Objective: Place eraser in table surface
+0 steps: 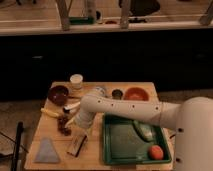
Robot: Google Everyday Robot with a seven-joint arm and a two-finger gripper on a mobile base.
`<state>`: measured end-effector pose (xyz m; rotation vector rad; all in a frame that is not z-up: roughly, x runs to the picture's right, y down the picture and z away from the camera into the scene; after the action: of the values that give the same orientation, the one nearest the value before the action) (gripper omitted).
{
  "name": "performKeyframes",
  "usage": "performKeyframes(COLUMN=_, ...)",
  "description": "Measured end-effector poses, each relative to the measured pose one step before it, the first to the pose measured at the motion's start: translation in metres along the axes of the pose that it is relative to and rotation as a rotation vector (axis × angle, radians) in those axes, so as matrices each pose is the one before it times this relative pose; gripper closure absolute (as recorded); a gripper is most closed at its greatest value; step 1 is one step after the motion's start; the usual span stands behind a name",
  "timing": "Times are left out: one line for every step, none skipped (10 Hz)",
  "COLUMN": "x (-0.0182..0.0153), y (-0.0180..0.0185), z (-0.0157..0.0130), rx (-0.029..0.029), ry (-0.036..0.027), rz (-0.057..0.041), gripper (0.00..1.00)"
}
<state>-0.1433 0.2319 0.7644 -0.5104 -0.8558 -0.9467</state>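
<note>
At the near edge of the table surface (37, 132) lies a grey-blue cloth (47, 151). Beside it the eraser (77, 145) rests flat on the wood, left of the green tray (135, 161). Just behind the eraser is the gripper (65, 125); it is wide open. Farther back stand a dark red bowl (59, 94) and an orange bowl (136, 93).

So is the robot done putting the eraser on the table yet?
Done, it seems: the eraser lies flat on the table surface, between the grey-blue cloth and the green tray. In hand: the tool is close beside the eraser, just behind it; I cannot tell whether it touches. Left: probably only to draw the arm away.
</note>
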Motion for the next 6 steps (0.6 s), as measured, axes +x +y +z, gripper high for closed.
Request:
performKeyframes(x=-0.0004, y=-0.00039, z=0.00033, rx=-0.00064, ry=-0.00042, rz=-0.00123, gripper=0.2)
performKeyframes(x=-0.0006, y=-0.0008, z=0.00039, rx=-0.00045, ry=-0.0007, rz=-0.00187, gripper=0.2)
performKeyframes(x=0.00004, y=0.00006, z=-0.00006, rx=0.00014, ry=0.00003, rz=0.00027, gripper=0.2)
performKeyframes(x=0.00009, y=0.00019, z=-0.00005, rx=0.00009, ry=0.00003, rz=0.00038, gripper=0.2)
performKeyframes(x=-0.00011, y=-0.00021, z=0.00002, rx=-0.00006, ry=-0.00004, rz=-0.00042, gripper=0.2)
performKeyframes(x=-0.00005, y=-0.00004, z=-0.00006, rx=0.00016, ry=-0.00004, rz=0.00073, gripper=0.2)
